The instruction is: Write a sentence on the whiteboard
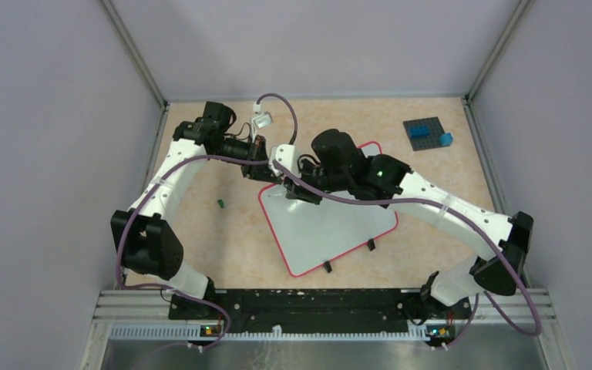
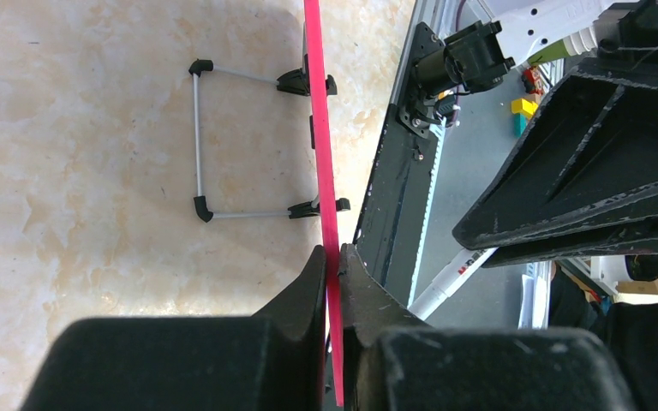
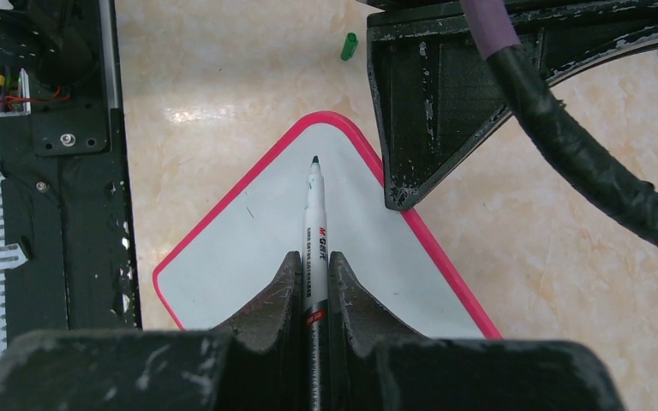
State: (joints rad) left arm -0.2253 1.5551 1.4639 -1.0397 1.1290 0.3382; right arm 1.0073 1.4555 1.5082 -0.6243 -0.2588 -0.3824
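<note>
The right gripper (image 3: 314,259) is closed narrow on a marker (image 3: 314,201); the marker's long axis runs straight out ahead of the fingers, uncapped tip leading. The whiteboard (image 3: 240,257) lies directly beneath and ahead of that tip; one rounded corner points away from the hand, and the white face widens back under the wrist; whether the tip touches the surface I cannot tell. The left gripper (image 2: 332,254) is pinched on the board's red frame, seen edge-on between its fingers; in the right wrist view it sits just ahead and to the right of the marker tip. I judge that it steadies the board while the right arm, nearer the writing face, makes the strokes. The face looks glossy and blank; room for writing lies back toward the right wrist and to its left, away from the clamping fingers; a green cap (image 3: 349,45) lies on the table (image 1: 208,231) beyond the corner.
</note>
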